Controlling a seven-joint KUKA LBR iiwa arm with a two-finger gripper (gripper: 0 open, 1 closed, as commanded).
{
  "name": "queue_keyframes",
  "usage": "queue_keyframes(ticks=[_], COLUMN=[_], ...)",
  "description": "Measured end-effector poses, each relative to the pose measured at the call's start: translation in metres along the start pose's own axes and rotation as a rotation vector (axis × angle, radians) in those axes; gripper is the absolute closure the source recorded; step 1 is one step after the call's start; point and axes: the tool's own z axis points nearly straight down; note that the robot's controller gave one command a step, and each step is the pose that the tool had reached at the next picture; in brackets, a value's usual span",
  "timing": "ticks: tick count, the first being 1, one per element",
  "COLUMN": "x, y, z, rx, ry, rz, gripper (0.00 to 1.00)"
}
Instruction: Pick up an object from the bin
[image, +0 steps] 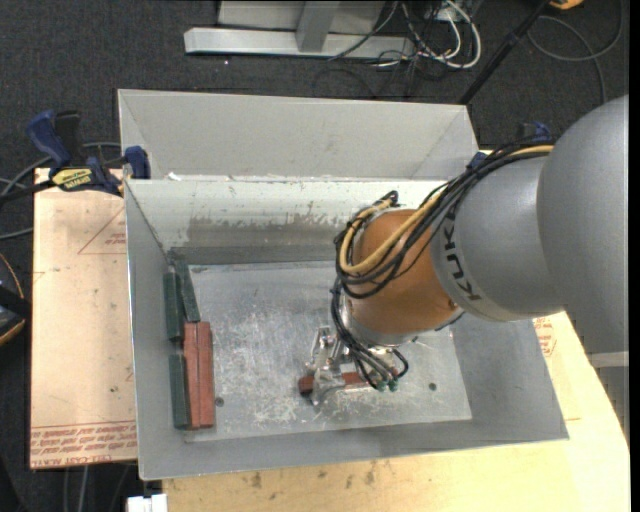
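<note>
Pale scratches streak the grey metal bin (300, 205). At its left wall lie a reddish-brown long block (201, 376) and dark green flat bars (177, 345).

Single overhead view, angled onto bin (150, 330)

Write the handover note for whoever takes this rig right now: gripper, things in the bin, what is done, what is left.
Gripper: down at the floor of the grey bin, front middle.
Things: a small reddish-brown piece lies right at the gripper; a grip on it cannot be made out. A long red-brown block and dark green bars lie along the left wall, well apart from the gripper.
Done: the gripper is at floor level beside the small piece.
Left: confirm the grip, then lift one thing out; nothing is raised yet.
</note>
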Motion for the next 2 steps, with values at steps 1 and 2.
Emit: queue_keyframes(ticks=[1, 2], x=[0.0, 0.0], y=[0.0, 0.001], z=[0.0, -0.203], rx=[0.0, 0.003], ry=[0.0, 0.008], rz=[0.0, 0.017], gripper=[1.0, 1.0])
